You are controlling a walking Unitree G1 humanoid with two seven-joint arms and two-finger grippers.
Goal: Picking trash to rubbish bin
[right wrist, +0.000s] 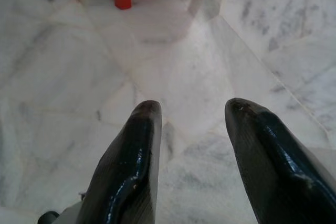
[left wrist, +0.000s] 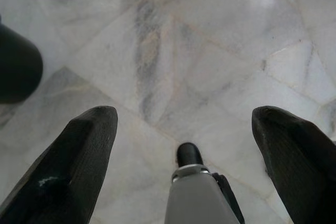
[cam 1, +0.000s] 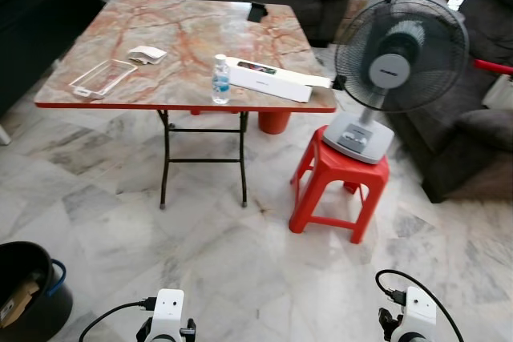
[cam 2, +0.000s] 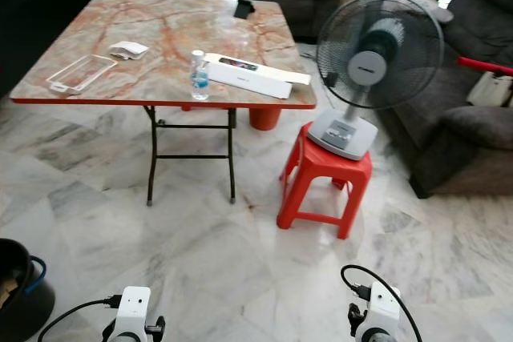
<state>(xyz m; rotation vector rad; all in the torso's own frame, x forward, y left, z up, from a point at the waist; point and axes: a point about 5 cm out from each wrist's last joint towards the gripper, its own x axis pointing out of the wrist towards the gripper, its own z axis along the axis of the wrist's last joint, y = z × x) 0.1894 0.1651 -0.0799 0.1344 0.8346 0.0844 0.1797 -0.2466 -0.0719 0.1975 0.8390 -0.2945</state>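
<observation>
The left end effector (left wrist: pixel 184 129) hangs low over the marble floor (cam 1: pixel 240 262) with its fingers spread wide and nothing between them; the right end effector (right wrist: pixel 191 129) is likewise parted and empty. A water bottle (cam 1: pixel 220 79) stands upright near the tabletop's (cam 1: pixel 192 38) front edge, beside a long white box (cam 1: pixel 268 78). The black rubbish bin (cam 1: pixel 28 290) sits on the floor at the robot's left.

both arms low; left gripper (left wrist: pixel 184 129) jaws wide apart, right gripper (right wrist: pixel 191 111) jaws parted.
</observation>
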